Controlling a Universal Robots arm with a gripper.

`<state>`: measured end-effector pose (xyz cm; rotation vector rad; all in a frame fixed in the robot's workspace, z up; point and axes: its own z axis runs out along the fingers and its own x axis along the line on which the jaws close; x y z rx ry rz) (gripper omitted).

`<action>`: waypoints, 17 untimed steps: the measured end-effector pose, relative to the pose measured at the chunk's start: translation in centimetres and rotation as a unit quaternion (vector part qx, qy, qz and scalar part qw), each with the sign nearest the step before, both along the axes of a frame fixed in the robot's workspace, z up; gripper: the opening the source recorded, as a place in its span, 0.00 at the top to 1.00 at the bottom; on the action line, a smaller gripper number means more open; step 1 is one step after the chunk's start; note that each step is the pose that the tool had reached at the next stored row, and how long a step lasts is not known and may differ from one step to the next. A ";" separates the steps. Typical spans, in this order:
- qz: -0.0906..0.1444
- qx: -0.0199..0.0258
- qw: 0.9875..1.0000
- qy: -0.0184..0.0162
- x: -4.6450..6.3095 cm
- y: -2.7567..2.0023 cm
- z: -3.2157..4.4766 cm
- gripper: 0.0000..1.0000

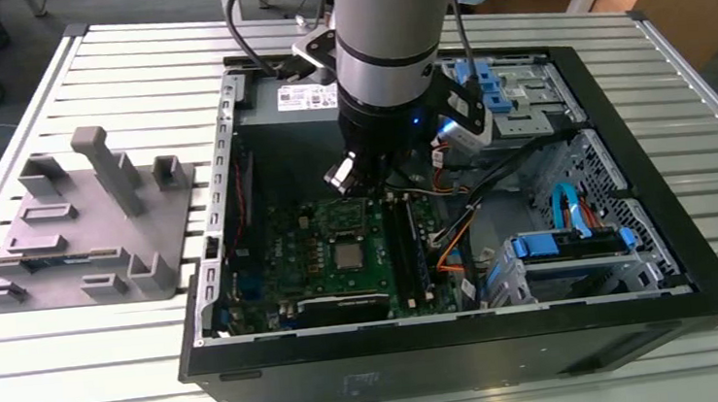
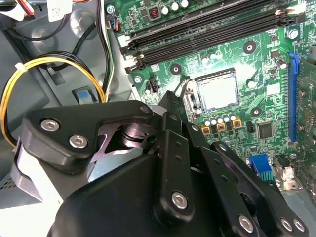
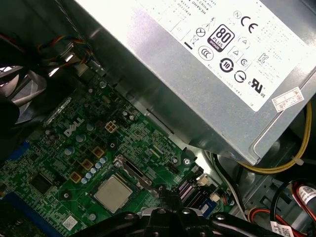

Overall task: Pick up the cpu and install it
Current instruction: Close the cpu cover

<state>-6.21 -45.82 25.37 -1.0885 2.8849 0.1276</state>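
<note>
Cpu (image 2: 217, 92) lies flat in the socket on the green board (image 2: 266, 64), just ahead of and below the gripper (image 2: 174, 98); fingertips nearly together, holding nothing.

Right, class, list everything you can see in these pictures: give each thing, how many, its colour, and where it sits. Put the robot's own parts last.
Square silver-topped cpu chip: one, silver-grey, lying in the socket on the motherboard.
Green motherboard: one, flat in the floor of the case.
Open black computer case: one, on the table.
Silver metal power supply box: one, beside the motherboard in the first wrist view.
Grey plastic tray with upright blocks: one, on the table at the exterior view's left of the case.
Slatted silver metal table: one, under everything.
Blue drive brackets: several, at the exterior view's right inside the case.
Robot arm: one, grey and black, reaching down into the case.
End effector: one, black, above the motherboard near the cpu chip.
</note>
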 end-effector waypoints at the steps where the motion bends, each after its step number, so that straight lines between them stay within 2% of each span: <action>1: 0.000 0.000 1.000 0.000 0.0 -0.02 0.00 0.87; 17: 0.000 0.000 1.000 0.000 0.0 -0.48 0.00 0.87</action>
